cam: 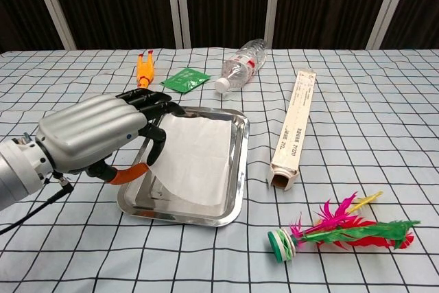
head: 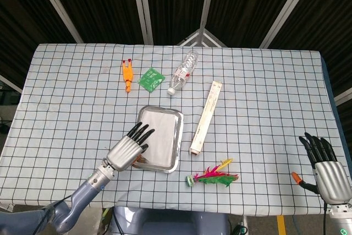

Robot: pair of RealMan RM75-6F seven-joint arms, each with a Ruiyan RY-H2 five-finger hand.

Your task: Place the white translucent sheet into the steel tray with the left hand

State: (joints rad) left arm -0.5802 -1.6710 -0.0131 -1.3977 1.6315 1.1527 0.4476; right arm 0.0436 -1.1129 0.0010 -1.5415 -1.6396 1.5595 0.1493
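The white translucent sheet (head: 163, 135) (cam: 197, 156) lies almost flat inside the steel tray (head: 180, 141) (cam: 241, 168) near the middle of the checked table. My left hand (head: 130, 148) (cam: 101, 135) hangs over the tray's left side. Its dark fingers curl over the sheet's left edge and its orange-tipped thumb sits below, so it still pinches that edge. My right hand (head: 325, 167) shows only in the head view, over the table's near right corner, fingers apart and holding nothing.
A long cardboard box (head: 206, 116) (cam: 293, 128) lies just right of the tray. A feather shuttlecock (head: 214, 178) (cam: 343, 231) lies near the front edge. Behind the tray are a plastic bottle (head: 183, 72) (cam: 243, 63), a green packet (head: 150, 78) (cam: 185, 79) and an orange rubber chicken (head: 127, 74) (cam: 144, 68).
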